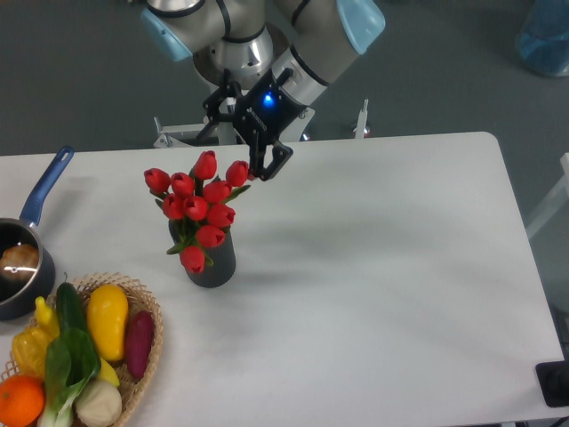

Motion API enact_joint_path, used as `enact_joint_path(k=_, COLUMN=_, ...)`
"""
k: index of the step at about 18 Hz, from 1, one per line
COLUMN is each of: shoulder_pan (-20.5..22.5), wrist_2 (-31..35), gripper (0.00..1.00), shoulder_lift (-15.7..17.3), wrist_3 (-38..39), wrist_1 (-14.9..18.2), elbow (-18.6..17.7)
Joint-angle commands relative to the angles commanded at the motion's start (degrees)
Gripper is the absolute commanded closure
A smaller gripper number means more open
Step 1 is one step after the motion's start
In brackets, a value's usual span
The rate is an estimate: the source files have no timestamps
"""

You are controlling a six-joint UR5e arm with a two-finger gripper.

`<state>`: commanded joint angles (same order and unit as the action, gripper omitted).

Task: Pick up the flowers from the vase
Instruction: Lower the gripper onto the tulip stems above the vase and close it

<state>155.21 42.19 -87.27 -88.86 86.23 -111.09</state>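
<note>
from the fixed camera, the flowers (199, 203) stood in the vase (212, 262) on the white table (382, 267) near the wicker basket (147, 342), while the gripper (238, 156), jaws spread wide and empty, hung at the bunch's upper right edge

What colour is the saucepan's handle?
Blue; the saucepan handle shows clearly in the fixed camera view.

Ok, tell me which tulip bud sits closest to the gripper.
The top-right bud of the flowers, right beside the gripper; the other buds sit further left or lower.
</note>
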Motion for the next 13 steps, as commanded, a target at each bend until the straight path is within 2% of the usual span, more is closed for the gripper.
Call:
enact_joint_path(k=3, shoulder_pan=0.2, wrist_2=0.1, gripper=0.0, shoulder_lift=-1.5, wrist_3=0.0, wrist_1=-3.1, elbow=0.4)
enact_joint_path(k=6, shoulder_pan=3.0, wrist_2=0.6, gripper=0.0, shoulder_lift=-1.8, wrist_3=-0.5, wrist_1=-3.3, elbow=0.3)
enact_joint_path(k=10, shoulder_pan=2.5, wrist_2=0.0, gripper=0.0, shoulder_lift=-4.5, wrist_3=-0.5, wrist_1=-3.8, elbow=-0.5)
enact_joint_path(k=13, shoulder_pan=1.4, wrist_2=-0.4, gripper=0.0, shoulder_lift=-5.0, wrist_3=-0.5, wrist_1=-4.9, elbow=-1.6)
